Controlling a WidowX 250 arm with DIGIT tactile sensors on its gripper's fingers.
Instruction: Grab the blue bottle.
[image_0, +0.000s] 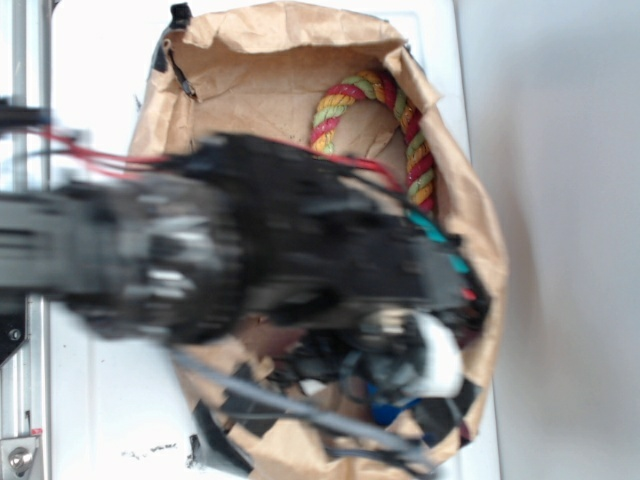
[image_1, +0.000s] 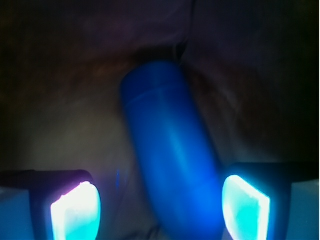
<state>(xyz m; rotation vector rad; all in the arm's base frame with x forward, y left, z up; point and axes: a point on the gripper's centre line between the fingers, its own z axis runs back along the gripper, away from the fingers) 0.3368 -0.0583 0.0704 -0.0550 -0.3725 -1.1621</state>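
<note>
The blue bottle lies on the brown paper in the wrist view, a smooth bright-blue cylinder running from upper left to lower right. My gripper is open and straddles its near end. The left finger stands well apart from the bottle. The right finger is close beside it. In the exterior view the blurred black arm reaches down into the bag. My gripper is low in the bag's front right corner there, with only a small patch of the blue bottle showing beneath it.
A crumpled brown paper bag surrounds the workspace with raised walls. A red-yellow-green twisted rope curves along its far right inside. Black tape strips mark the bag's front edge. A metal rail runs down the left.
</note>
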